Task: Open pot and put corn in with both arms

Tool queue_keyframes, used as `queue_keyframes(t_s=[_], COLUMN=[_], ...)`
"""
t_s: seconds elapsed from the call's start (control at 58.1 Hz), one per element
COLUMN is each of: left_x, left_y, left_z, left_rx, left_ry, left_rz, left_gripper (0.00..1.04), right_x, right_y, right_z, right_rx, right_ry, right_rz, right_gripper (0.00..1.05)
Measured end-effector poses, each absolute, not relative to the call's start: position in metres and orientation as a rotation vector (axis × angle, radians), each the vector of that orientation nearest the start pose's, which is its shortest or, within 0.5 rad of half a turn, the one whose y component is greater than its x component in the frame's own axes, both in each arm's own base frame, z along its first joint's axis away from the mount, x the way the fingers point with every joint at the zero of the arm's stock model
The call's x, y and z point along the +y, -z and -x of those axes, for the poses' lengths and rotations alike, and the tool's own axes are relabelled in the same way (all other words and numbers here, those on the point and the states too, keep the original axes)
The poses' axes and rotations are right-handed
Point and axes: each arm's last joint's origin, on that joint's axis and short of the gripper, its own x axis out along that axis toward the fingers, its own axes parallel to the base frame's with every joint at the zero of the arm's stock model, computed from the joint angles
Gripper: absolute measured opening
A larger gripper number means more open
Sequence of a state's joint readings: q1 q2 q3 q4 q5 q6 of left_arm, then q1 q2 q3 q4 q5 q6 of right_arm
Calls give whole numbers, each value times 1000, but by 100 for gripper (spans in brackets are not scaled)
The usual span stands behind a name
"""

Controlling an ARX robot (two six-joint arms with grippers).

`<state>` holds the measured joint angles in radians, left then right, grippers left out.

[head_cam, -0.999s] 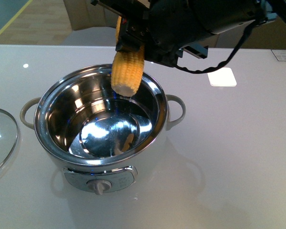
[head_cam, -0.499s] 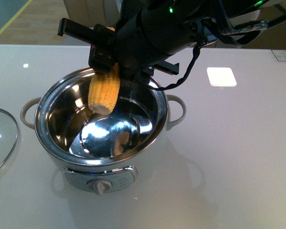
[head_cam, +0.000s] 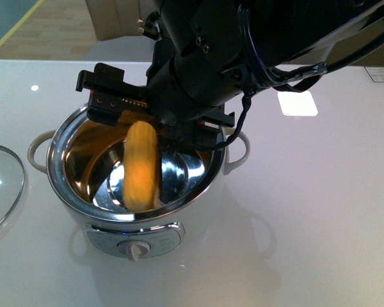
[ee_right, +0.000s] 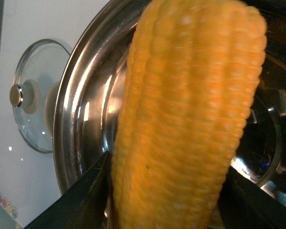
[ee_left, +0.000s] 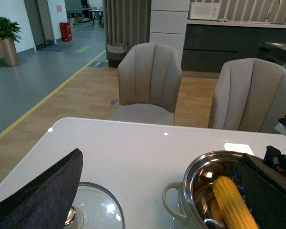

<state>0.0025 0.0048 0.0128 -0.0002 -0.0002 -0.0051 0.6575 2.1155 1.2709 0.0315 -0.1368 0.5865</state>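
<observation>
On the white desk the glass lid lies at the pot's nine o'clock, well apart from the rim, its knob showing in the right wrist view. Two grey chairs stand beyond the desk's far edge. The bulk of the right arm hangs over the pot's twelve o'clock side and hides the far rim and part of the right loop handle. The right claw sits just above the pot mouth; the corn is blurred below it, upright, between the two dark fingers in the wrist view, but whether they grip it I cannot tell. The left claw shows both dark fingers wide apart, one near the lid, one over the pot. The pot stands open, its steel bowl holding nearly the whole cob.
</observation>
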Motion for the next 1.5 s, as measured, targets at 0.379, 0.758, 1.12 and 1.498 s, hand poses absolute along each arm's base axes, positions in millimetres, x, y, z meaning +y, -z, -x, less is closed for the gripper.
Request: queue_keyframes(t_s=[0.379,0.758,1.12,1.498], left_x=[0,0,0,0], left_y=[-167,-167,-167,-167], left_z=[-97,-97,-97,-97], left_rx=[-8,-8,-8,-8], left_ry=[-3,-3,-3,-3], left_rz=[5,5,5,5], left_gripper=[98,98,98,98], right_x=[183,53,29,12], right_y=[-175,-232,-215,-190], right_z=[-318,-231,-195,-159], right_rx=[743,516,30,7], right_ry=[-374,-128,-8,-6], right_rz=[-234,-222,-48,-4], right_gripper=[96,96,60,2])
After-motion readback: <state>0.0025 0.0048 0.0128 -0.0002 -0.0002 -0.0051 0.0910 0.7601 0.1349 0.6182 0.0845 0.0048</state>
